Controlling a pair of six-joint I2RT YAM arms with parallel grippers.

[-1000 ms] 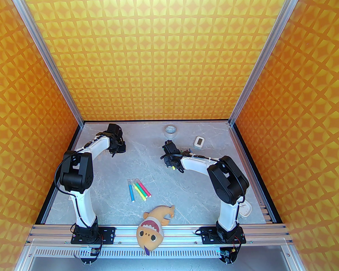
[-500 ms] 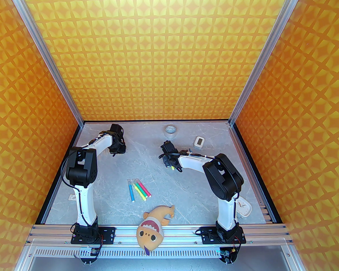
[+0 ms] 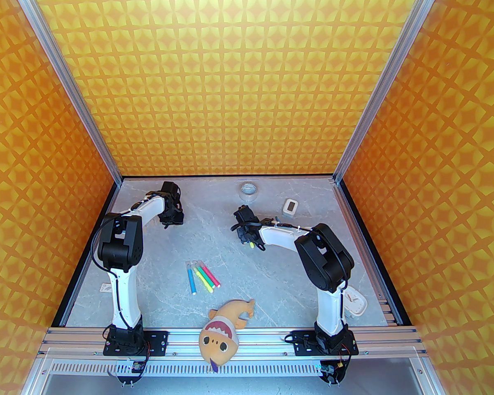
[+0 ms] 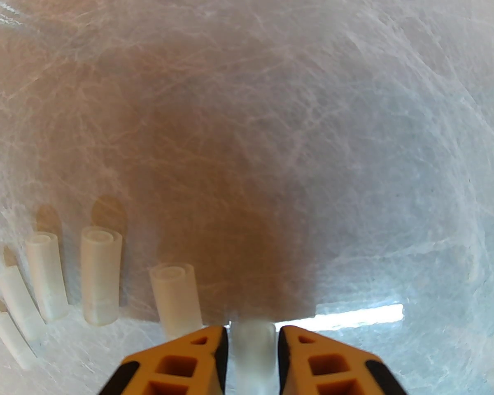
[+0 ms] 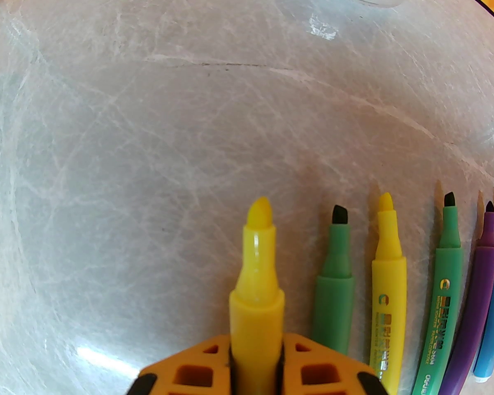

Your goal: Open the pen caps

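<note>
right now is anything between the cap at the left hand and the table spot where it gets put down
Nothing visible does. The cap sits between the fingers of the left hand, bare table around it; the nearest loose cap lies apart beside it.

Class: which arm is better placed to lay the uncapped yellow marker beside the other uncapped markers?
Right. The right pincer is shut on the yellow marker, directly beside the uncapped markers; the left pincer is at the loose pen caps, one cap between its fingers.
</note>
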